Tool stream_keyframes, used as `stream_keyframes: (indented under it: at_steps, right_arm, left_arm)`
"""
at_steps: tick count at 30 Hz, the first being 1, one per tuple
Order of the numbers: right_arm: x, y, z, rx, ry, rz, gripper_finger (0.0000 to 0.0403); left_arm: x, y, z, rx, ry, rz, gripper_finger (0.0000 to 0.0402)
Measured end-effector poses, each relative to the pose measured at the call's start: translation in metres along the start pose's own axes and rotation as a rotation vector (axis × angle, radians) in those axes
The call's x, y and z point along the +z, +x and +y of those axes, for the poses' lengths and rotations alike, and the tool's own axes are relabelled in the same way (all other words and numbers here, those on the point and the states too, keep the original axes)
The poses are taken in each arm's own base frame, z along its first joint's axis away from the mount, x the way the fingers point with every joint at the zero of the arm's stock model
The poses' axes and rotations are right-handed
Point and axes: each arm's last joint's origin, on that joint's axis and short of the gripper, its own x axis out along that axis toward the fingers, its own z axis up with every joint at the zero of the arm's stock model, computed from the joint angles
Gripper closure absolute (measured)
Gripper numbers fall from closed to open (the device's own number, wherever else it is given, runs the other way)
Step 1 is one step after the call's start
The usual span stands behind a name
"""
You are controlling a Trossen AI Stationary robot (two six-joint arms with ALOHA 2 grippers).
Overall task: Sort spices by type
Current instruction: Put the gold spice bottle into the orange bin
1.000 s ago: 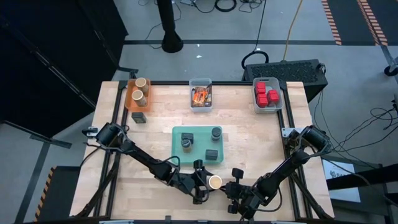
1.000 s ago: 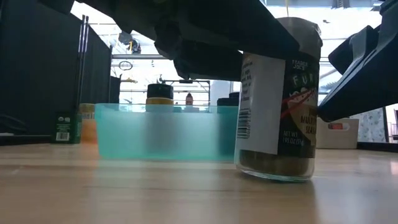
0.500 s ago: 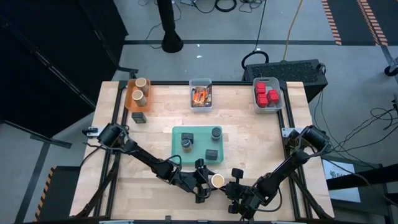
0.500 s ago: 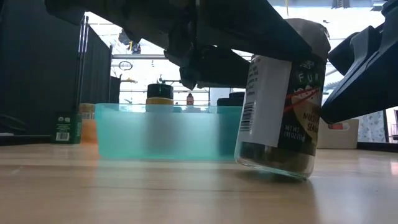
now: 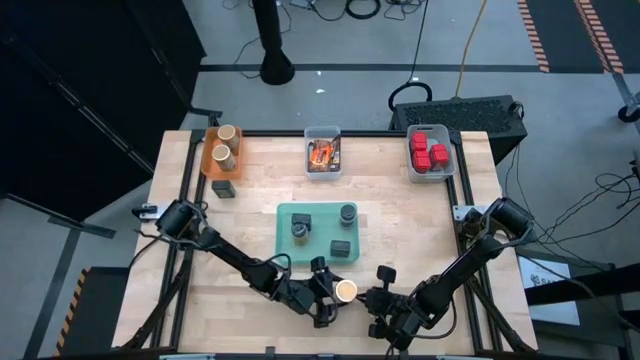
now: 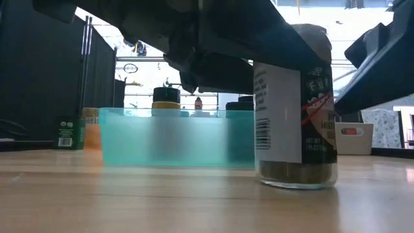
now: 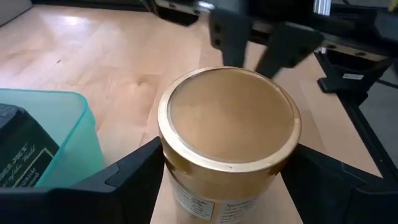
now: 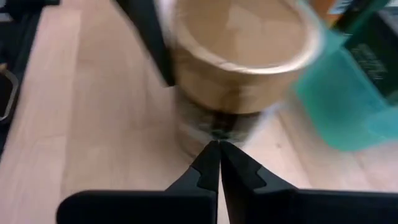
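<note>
A tan round jar with a gold lid point(image 7: 227, 124) stands upright on its base near the table's near edge point(image 5: 346, 290), point(image 6: 297, 116). My left gripper point(image 7: 227, 180) reaches in from the left, one finger on each side of the jar. My right gripper point(image 8: 219, 149), point(image 5: 372, 300) is shut, its tips close to the jar's other side. Two more tan jars stand in the orange bin point(image 5: 222, 150). Printed packets lie in the clear bin point(image 5: 322, 155), and red cubes fill the far-right bin point(image 5: 430, 152). Dark grey jars point(image 5: 296, 228) sit in the teal tray point(image 5: 285, 212). My left gripper has the tan jar's body just below the lid point(image 7: 171, 168) between its two part-open fingers point(image 7: 134, 177), coming at a slant from the table's left. The jar is upright, with its base point(image 6: 297, 184) on the table. My right gripper's shut fingertips point(image 8: 211, 155) point at the jar's side point(image 8: 217, 127); whether they touch, I cannot tell.
The teal tray point(image 6: 168, 139) lies just beyond the jar, toward the table's middle. A dark block point(image 5: 225, 187) stands beside the orange bin. Bare wood stretches left and right of the tray. Both arms crowd the near edge.
The tan jar stood upright, tipped over to one side half a second ago, and now stands upright on the table again, shifted slightly. My left gripper has stayed around it throughout.
</note>
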Motion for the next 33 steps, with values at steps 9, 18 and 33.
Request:
stream_keyframes:
  at_steps: [9, 18, 33]
  right_arm:
    - [0.003, -0.003, -0.002, -0.043, 0.017, -0.046, 0.0403]
    - [0.02, -0.01, 0.009, -0.001, -0.033, -0.062, 0.0403]
    - [0.023, -0.012, 0.011, 0.006, -0.022, -0.067, 0.0403]
  left_arm:
    - [-0.004, -0.003, -0.006, -0.003, -0.012, 0.015, 0.0106]
    - [-0.003, -0.005, -0.009, -0.007, -0.008, -0.005, 0.0106]
    - [-0.003, -0.004, -0.008, -0.032, 0.025, 0.004, 0.0106]
